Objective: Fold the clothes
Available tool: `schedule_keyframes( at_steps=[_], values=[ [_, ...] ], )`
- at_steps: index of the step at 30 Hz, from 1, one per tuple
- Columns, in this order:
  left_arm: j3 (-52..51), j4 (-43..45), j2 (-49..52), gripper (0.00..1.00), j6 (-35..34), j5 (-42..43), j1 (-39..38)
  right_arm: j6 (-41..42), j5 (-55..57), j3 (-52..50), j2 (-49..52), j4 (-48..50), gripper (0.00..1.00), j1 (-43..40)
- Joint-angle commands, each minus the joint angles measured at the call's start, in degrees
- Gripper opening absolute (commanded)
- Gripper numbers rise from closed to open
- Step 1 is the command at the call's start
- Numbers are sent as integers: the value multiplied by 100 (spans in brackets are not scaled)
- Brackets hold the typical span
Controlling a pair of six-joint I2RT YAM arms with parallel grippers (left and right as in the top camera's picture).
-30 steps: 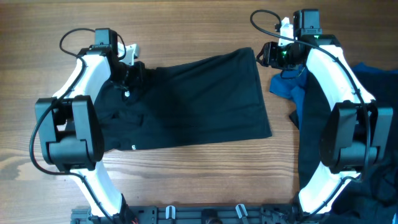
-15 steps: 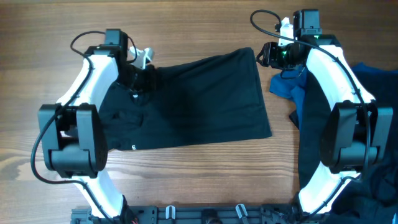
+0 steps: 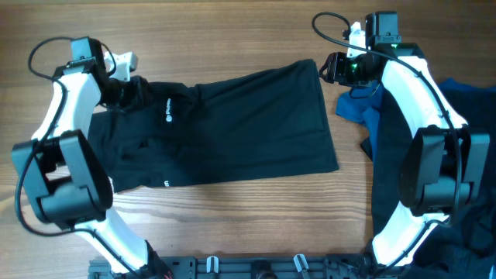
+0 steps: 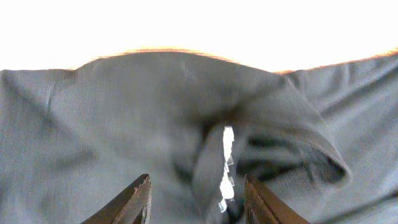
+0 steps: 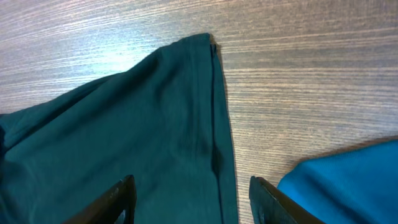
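Shirt [image 3: 248,124], black, lay spread flat on the desk [image 3: 232,31], collar end to my left and hem to my right. My left jaws stood partly open over the shirt's collar [image 4: 273,118]; a ridge of cloth rose between them, not pinched. My right jaws stood open above the shirt near its far hem corner, holding nothing. Beside that hem lay a blue garment [image 3: 355,107], with darker clothes [image 3: 474,108] beyond it.

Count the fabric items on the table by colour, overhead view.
Black shirt: 1
Blue garment: 1, partly behind the right arm
Dark fabric heap at the right edge: 1, pieces not separable
Total: 3
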Motion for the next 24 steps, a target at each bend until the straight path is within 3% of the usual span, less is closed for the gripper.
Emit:
schedule_keyframes(
  at_steps=[1, 6, 9, 17, 24],
  values=[
    [-33, 315, 448, 52, 472, 566, -7, 94, 15, 7, 37, -28, 59, 0],
    [-33, 625, 671, 52, 481, 811, -72, 98, 15, 7, 37, -33, 59, 2],
    [-33, 612, 715, 46, 616, 1117, -87, 96, 15, 7, 37, -31, 59, 0],
    [-33, 127, 715, 4, 822, 1117, -98, 96, 15, 7, 37, -31, 59, 0],
    [-31, -927, 688, 4, 817, 293, -42, 92, 17, 7, 37, -39, 59, 0]
  ],
)
